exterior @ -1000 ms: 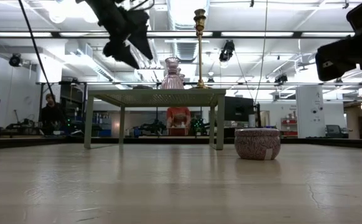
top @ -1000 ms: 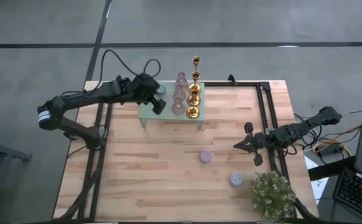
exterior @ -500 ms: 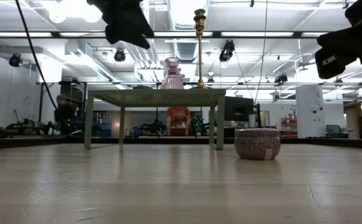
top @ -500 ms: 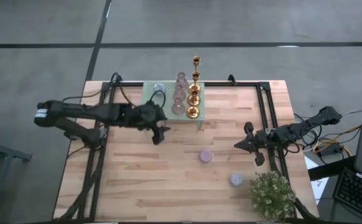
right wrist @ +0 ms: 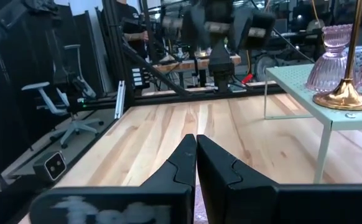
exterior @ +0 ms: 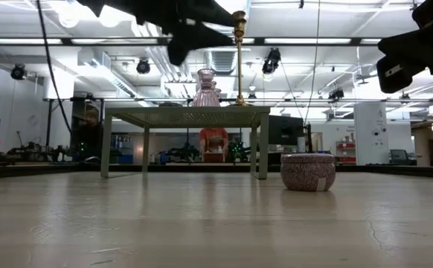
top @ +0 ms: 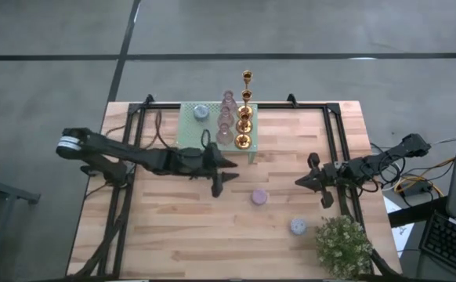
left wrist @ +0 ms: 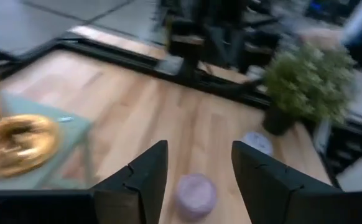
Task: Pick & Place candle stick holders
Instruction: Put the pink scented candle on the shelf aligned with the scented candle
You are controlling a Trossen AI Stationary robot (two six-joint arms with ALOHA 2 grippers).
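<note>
My left gripper point(top: 226, 177) is open and empty, above the table just in front of the mint-green rack point(top: 189, 138). It points at a squat lilac holder point(top: 258, 197), which stands on its base on the table and shows between the fingers in the left wrist view point(left wrist: 195, 193). A grey-blue holder point(top: 298, 226) stands nearer the front. On the rack stand a pale blue holder point(top: 200, 112), pink glass ones point(top: 226, 119) and gold sticks point(top: 244, 117). My right gripper point(top: 310, 182) is shut and empty at the right.
A bushy potted plant point(top: 342, 244) stands at the near right corner, close to the grey-blue holder. Black frame rails point(top: 334, 141) run along the table's left, far and right sides. Bare wood point(top: 173, 227) lies in front of the rack.
My left gripper has gone from over the rack's left part toward the table's near and right edges, toward the lilac holder, with the arm stretching out. The pale blue holder stays on the rack.
</note>
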